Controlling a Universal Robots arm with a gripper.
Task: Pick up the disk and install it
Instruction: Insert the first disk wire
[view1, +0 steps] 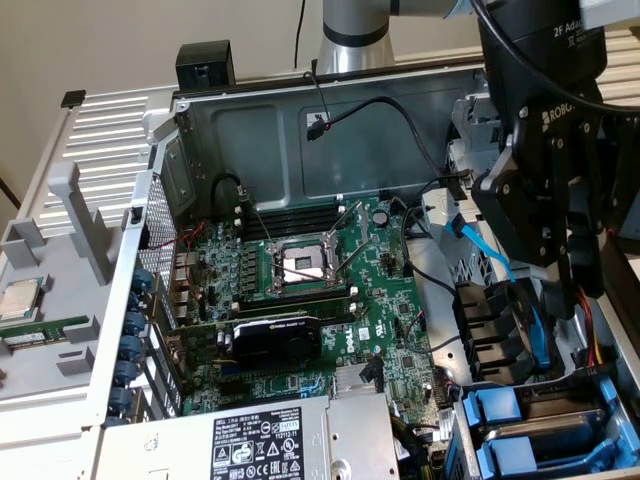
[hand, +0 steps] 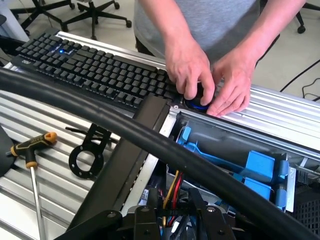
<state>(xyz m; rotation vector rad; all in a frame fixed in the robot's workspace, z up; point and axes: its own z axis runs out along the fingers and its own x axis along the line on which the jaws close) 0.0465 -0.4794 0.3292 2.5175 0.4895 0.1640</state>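
Your gripper is hanging over the drive cage at the exterior view's right. The blue carriers are sitting down in the cage, and no picked-up disk is beneath the gripper. I cannot tell how far the gripper is opening or whether it is gripping.

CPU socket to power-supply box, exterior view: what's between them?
The black expansion card lies across the motherboard between the CPU socket and the power-supply box, in the exterior view.
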